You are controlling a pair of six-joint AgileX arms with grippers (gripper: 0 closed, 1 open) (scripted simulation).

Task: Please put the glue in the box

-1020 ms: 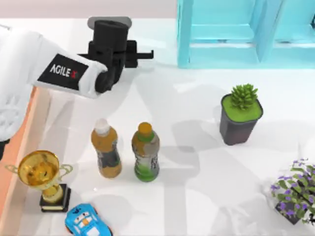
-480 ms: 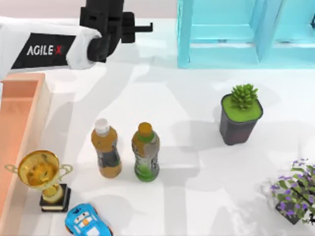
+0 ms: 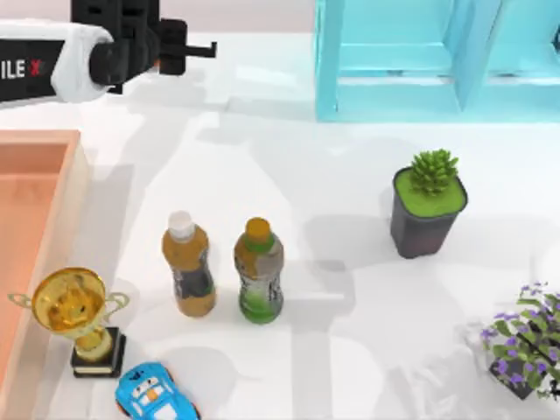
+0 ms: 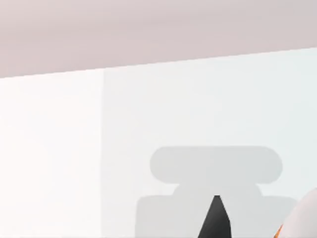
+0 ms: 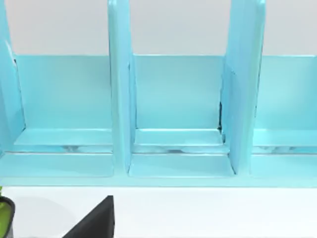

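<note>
Since 0.5 s ago the left gripper (image 3: 198, 50) has pulled back to the table's far left corner, arm level and pointing right; whether it grips anything I cannot tell. Where the glue is I cannot tell either. The box (image 3: 75, 203) lies along the left edge, with bare table between it and 2 bottles (image 3: 189, 268). The right arm faces the shelf (image 5: 173, 94).

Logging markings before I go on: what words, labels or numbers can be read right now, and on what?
"ILE X": white letters, X red, on the black panel of the left arm, cut off by the top view's left edge.
Amber bottle label: too small to read.
Green bottle label: too small to read.
Trophy and toy car: no readable text.
</note>
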